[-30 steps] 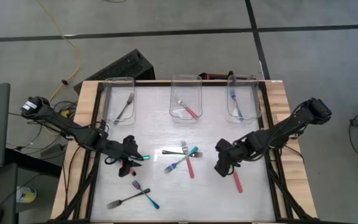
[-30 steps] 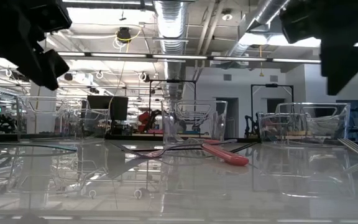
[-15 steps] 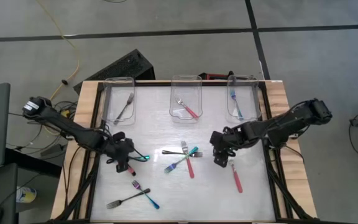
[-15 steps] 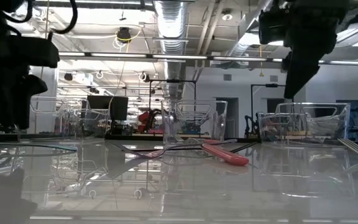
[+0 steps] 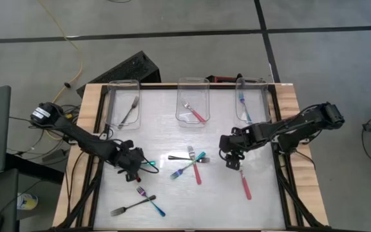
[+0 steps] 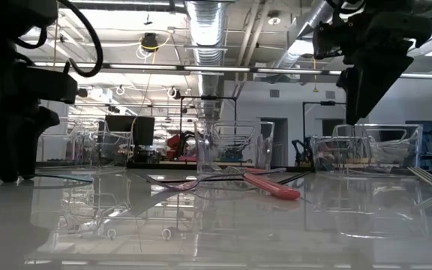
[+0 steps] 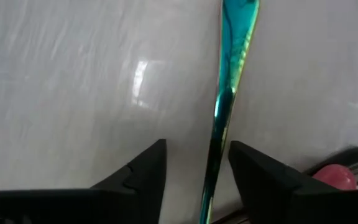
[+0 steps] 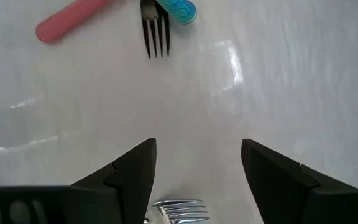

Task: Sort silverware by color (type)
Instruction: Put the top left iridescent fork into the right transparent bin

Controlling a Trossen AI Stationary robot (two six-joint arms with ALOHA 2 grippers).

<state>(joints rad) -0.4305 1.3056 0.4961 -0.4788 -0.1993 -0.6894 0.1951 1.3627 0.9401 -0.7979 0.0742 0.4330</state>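
With the middle clear bin at the table's far edge taken as the landmark, the scene is read from the left. A dark grey fork is seen in the bin to the landmark's left. Well nearer the camera side and to the left of the landmark, the left gripper is lowered to the table over a teal-handled fork; in the left wrist view its fingers are parted, with the teal handle running between them and not yet clamped. A pink handle end lies just beside that spot. Nearer still, a grey fork crossed with a teal one remains on the table.

Inside the landmark bin a red-handled fork is held. Directly in front of it, a small heap of crossed forks, red, teal and grey, is left unsorted.

To the right of the heap the right gripper hangs above the table with its fingers spread and nothing held; a red fork lies just nearer than it. A blue-handled fork rests in the bin to the landmark's right.

The step in hand is judged to be the pick of the teal fork by the left arm, with sorting at an early stage. A closing of the fingers on the thin, flat handle is called for next, then a lift and a carry to the right-hand bin.
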